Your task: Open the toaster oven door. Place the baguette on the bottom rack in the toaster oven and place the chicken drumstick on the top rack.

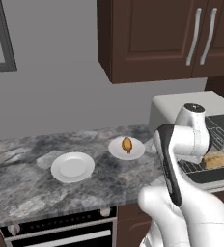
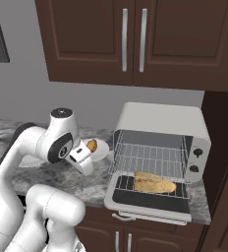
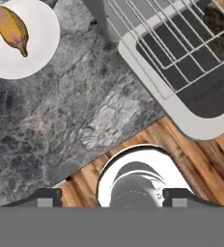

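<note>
The toaster oven (image 2: 160, 120) stands at the counter's right end, and its door (image 2: 150, 203) is folded down flat. Inside, the baguette (image 2: 154, 182) lies on the bottom rack (image 2: 123, 183), which is slid out over the door. Above it, the top rack (image 2: 150, 157) holds nothing. The baguette (image 1: 217, 159) also shows past my arm. The chicken drumstick (image 1: 127, 144) lies on a small white plate (image 1: 115, 149) left of the oven. My gripper (image 3: 113, 197) is open and holds nothing. It hangs over the counter's front edge, between the drumstick (image 3: 11, 29) and the door (image 3: 201, 106).
A second, empty white plate (image 1: 73, 167) sits further left on the marble counter (image 1: 22, 183). Dark wood wall cabinets (image 2: 135, 39) hang above the oven. A range front with knobs (image 1: 61, 226) lies below the counter edge. The wood floor (image 3: 147, 135) shows below the hand.
</note>
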